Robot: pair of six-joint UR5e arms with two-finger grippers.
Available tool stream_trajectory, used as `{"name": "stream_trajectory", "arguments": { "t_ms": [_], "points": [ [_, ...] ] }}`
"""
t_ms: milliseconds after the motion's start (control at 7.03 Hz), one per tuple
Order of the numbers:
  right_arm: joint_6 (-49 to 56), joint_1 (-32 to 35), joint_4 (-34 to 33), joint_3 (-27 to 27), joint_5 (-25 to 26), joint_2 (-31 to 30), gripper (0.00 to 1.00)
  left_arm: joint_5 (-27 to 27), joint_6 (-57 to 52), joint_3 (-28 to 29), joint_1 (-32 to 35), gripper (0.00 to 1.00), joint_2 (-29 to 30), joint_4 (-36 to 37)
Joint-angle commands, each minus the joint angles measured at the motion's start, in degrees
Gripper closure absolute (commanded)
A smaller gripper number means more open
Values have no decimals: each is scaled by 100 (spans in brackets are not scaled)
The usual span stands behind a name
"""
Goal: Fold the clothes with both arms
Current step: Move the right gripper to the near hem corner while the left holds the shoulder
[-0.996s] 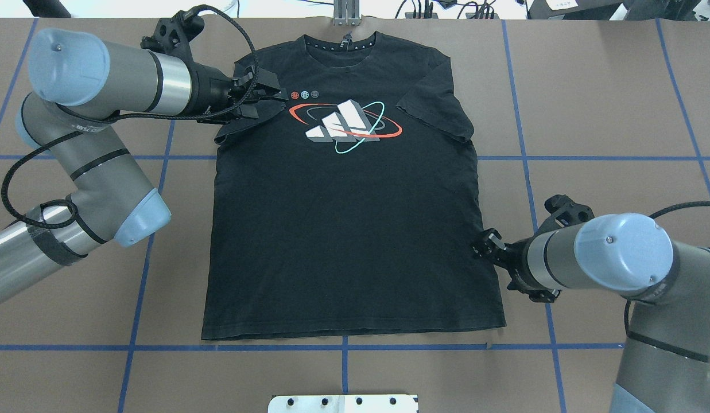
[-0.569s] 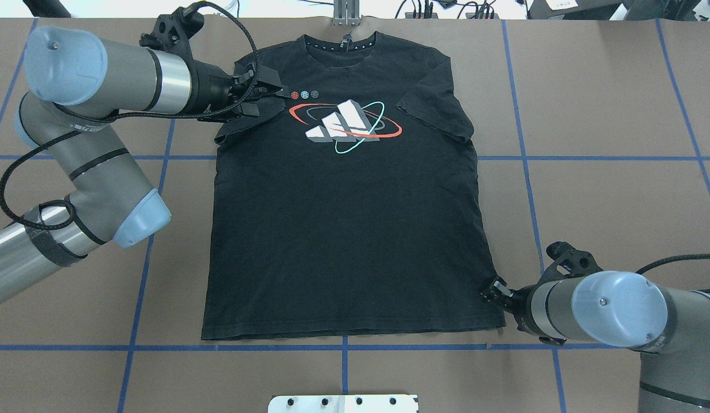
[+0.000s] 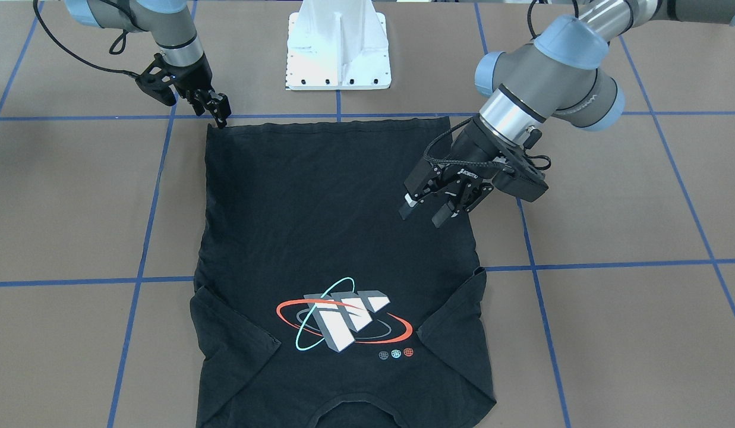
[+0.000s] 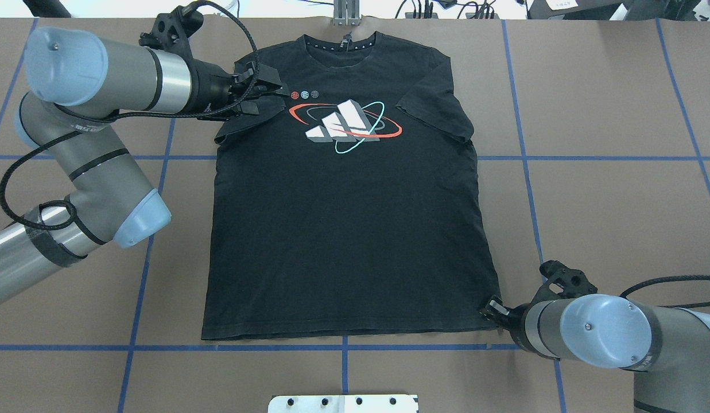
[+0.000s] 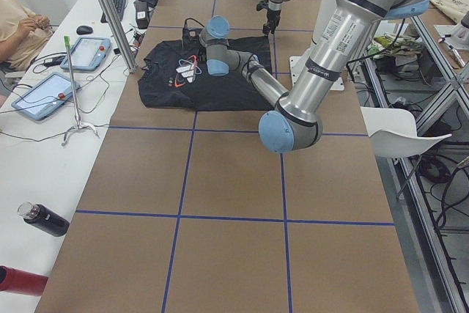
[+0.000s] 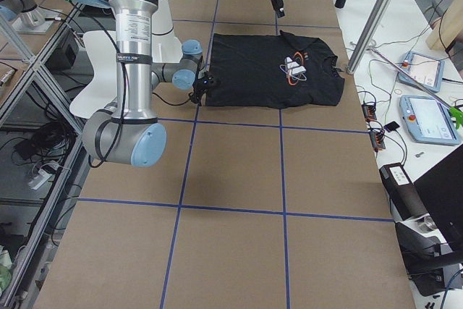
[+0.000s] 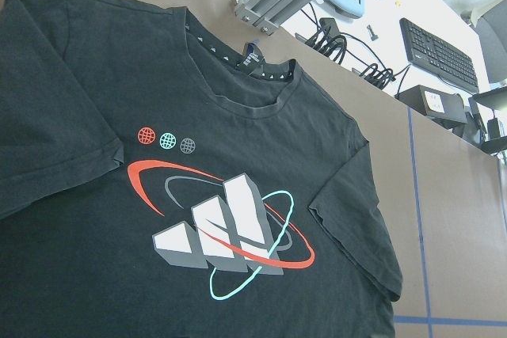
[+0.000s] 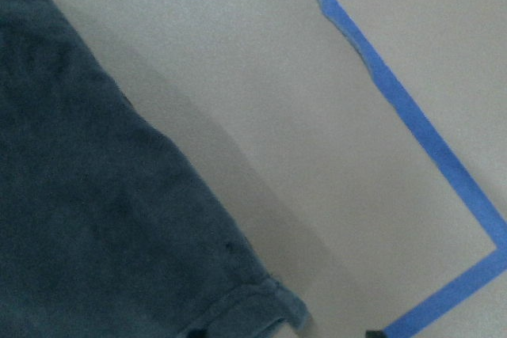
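Black T-shirt (image 4: 343,229) laid flat, print up, on the brown table (image 4: 619,115), collar away from the robot.

At the left, the left gripper (image 3: 422,217) is held well above the shirt near a sleeve, fingers spread and empty; the gap is seen plainly only from the front. In the middle, the print (image 7: 226,235) of grey-white blocks ringed by red and teal ovals is shown sharpest by the left wrist camera. At the right, the right gripper (image 3: 215,116), fingers seemingly parted, is placed at the hem corner (image 8: 269,306), having been brought there from the shirt's side edge.
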State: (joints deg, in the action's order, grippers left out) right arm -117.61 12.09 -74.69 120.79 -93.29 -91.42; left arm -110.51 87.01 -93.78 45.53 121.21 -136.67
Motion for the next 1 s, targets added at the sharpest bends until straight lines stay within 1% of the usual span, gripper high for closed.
{"name": "stream_trajectory", "arguments": {
  "t_ms": [0, 569, 711, 854],
  "points": [
    [106, -92, -2, -29, 221, -7, 35, 3, 0, 0, 0, 20, -18, 0],
    [265, -93, -2, -99, 267, 10, 46, 12, 0, 0, -9, 20, -71, 0],
    [265, -84, -2, -99, 276, 10, 60, 12, -9, 0, -9, 20, -71, 0],
    [265, -84, -2, -91, 398, 19, 86, 81, -9, 0, -9, 20, -71, 0]
  ]
}}
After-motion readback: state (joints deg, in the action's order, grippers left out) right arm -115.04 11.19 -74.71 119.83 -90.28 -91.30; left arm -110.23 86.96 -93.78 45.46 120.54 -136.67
